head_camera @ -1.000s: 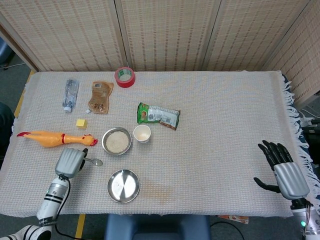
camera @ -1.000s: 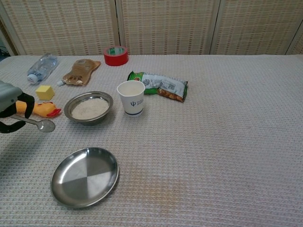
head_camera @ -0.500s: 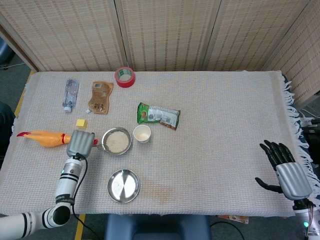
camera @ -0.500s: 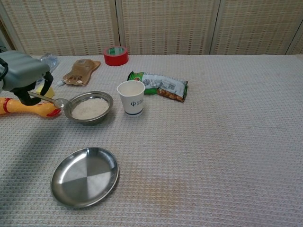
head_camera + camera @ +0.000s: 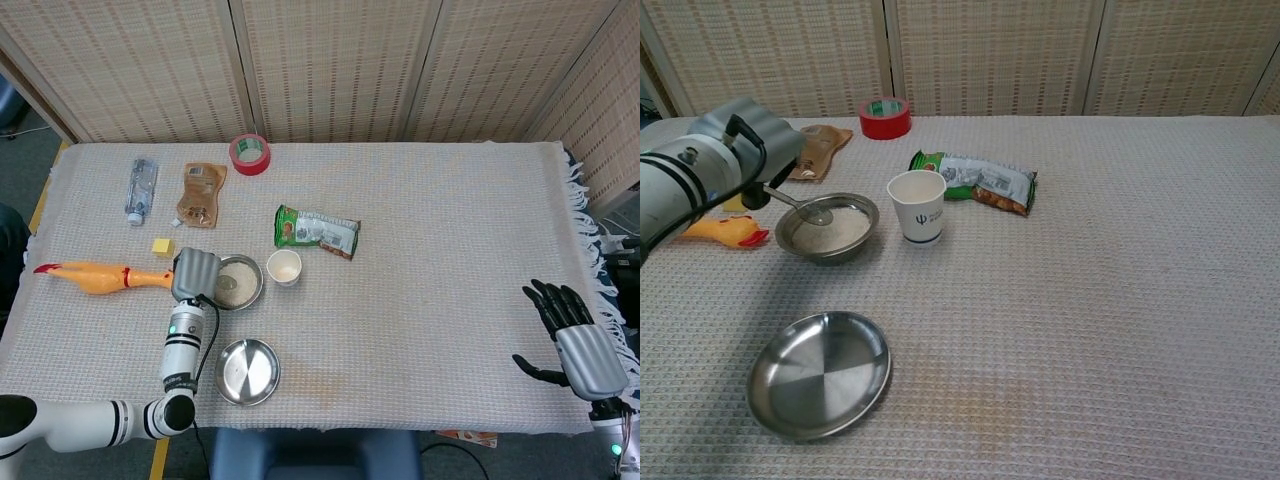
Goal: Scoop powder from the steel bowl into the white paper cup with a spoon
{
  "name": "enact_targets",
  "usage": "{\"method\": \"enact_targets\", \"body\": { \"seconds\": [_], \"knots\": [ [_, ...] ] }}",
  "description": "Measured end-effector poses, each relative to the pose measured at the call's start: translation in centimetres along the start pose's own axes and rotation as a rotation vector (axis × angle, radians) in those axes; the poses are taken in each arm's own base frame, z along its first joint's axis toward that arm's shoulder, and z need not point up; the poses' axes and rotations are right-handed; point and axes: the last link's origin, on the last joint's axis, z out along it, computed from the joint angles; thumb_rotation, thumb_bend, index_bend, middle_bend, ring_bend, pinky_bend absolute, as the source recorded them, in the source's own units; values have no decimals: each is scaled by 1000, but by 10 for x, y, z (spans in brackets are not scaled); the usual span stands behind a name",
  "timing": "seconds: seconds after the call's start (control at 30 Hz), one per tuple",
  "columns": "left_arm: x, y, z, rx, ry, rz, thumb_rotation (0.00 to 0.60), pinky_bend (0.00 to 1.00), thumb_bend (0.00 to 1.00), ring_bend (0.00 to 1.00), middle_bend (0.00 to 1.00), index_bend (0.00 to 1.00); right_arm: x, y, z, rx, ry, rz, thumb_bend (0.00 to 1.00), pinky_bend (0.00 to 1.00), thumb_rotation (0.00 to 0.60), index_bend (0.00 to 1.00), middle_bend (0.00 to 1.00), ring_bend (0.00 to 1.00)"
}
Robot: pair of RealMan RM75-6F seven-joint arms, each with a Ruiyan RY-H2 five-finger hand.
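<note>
The steel bowl [image 5: 243, 283] [image 5: 830, 232] holds pale powder and stands left of the white paper cup [image 5: 284, 267] [image 5: 917, 206]. My left hand [image 5: 195, 274] [image 5: 750, 140] grips a metal spoon [image 5: 800, 205] at the bowl's left rim. The spoon's bowl hangs just over the powder's left side. In the head view the hand hides the spoon's handle. My right hand [image 5: 578, 340] hovers open by the table's right front corner, holding nothing.
An empty steel plate [image 5: 246, 371] [image 5: 820, 372] lies in front of the bowl. A rubber chicken [image 5: 100, 276], yellow cube [image 5: 162, 246], bottle [image 5: 141, 189], brown pouch [image 5: 202, 193], red tape roll [image 5: 249, 154] and green snack packet [image 5: 317, 231] lie around.
My left hand has carried the spoon right, from beside the rubber chicken to the bowl's left rim, with the spoon tip now over the powder. The right hand has barely moved.
</note>
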Motion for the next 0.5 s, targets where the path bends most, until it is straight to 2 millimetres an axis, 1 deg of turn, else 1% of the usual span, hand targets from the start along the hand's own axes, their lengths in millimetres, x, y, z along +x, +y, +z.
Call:
{"method": "enact_targets", "body": {
  "seconds": [0.2,0.5],
  "knots": [
    [-2,14,3,39,13,103,600,1000,386,1000,1000,555,3,0,-2,5,4,9,115,0,522,0,0,0],
    [-11,21,7,96,16,215,600,1000,385,1000,1000,540,6,0,-5,17,10,19,116,0,522,0,0,0]
  ]
}}
